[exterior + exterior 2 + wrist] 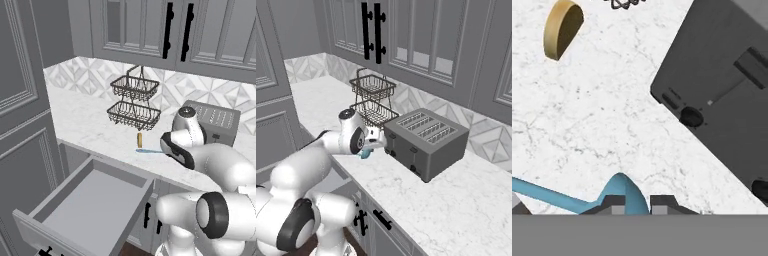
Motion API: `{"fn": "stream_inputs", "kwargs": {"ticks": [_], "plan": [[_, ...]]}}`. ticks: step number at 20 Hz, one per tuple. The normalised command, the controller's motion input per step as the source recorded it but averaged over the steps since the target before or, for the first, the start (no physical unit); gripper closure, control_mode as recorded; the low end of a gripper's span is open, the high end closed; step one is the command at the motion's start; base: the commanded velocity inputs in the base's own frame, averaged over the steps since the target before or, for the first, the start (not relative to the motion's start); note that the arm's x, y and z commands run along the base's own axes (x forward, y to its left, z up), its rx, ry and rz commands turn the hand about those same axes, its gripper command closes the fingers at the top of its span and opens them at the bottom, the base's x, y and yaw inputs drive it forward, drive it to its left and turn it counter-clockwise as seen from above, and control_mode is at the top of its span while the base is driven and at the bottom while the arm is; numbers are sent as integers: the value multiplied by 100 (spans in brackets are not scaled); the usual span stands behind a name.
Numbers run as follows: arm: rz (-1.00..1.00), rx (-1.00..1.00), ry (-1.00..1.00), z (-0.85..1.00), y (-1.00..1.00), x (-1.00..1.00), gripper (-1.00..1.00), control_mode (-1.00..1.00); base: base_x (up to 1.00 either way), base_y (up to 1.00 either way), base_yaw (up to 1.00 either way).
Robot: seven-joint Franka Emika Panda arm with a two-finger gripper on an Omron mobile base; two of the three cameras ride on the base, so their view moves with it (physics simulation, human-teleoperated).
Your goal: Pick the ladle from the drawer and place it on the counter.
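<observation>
Fingers: (637, 206) closed on the ladle's (619, 192) bowl end, just above the surface (602, 125).
Ladle: hanging over the surface, near the toaster (426, 140).
Drawer: (90, 205) standing open.

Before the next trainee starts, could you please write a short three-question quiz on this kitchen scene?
1. True or false: the ladle lies inside the drawer.
2. Which appliance stands beside the gripper on the counter? A) kettle B) toaster C) blender
3. Fill in: the wire basket stand has ___ tiers.

Key: 1 false, it is over the counter, with the gripper's fingertips on either side of its bowl; 2 B; 3 two.
</observation>
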Motion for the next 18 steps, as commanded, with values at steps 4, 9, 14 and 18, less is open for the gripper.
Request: {"fn": "stream_inputs", "kwargs": {"ticks": [4,9,14,18], "plan": [[0,0,0,-28,-1,1,-100,-100,0,0,0],[0,1,0,-9,-6,13,-100,-100,0,0,0],[0,4,0,59,-3,-11,-100,-100,0,0,0],[0,0,0,82,50,-46,-100,-100,0,0,0]]}}
